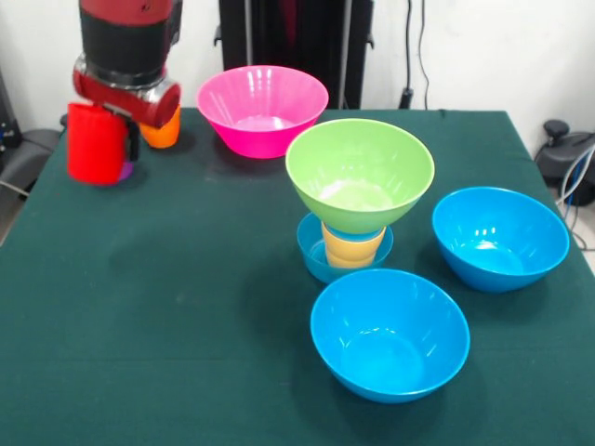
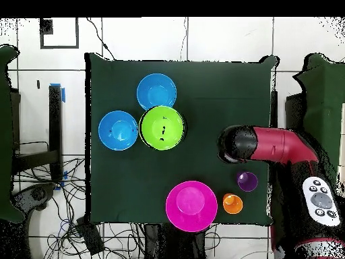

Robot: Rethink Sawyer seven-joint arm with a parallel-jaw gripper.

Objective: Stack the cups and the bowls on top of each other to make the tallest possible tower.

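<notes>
Front view: the tower point(image 1: 357, 218) stands right of table centre — small shallow blue bowl point(image 1: 316, 255) as base, yellow-orange cup point(image 1: 352, 248) standing in it, green bowl point(image 1: 359, 173) sitting upright on the cup. One large blue bowl point(image 1: 390, 334) lies just in front of the tower, the other large blue bowl point(image 1: 500, 238) to its right; neither touches it. Pink bowl point(image 1: 262, 109) sits behind the tower, toward the far edge of the green table point(image 1: 167, 307).

Arm comes down at the far left corner. The gripper point(image 1: 110, 130) carries a red cup point(image 1: 95, 143) lifted off the cloth; fingers are hidden behind the cup, so clamped on it is my reading from the cup hanging in the air. A sliver of the purple cup point(image 1: 125, 171) shows beside the red cup's base, and the orange cup point(image 1: 164, 131) stands behind the gripper, partly hidden.

Overhead view: arm head point(image 2: 237, 144) covers the red cup. Purple cup point(image 2: 247, 181) and orange cup point(image 2: 232, 203) stand separately, near each other, with the pink bowl point(image 2: 191, 206) just beside the orange one. Green bowl point(image 2: 162, 127) hides the tower's lower pieces; the two large blue bowls point(image 2: 118, 130) point(image 2: 156, 92) flank it.
</notes>
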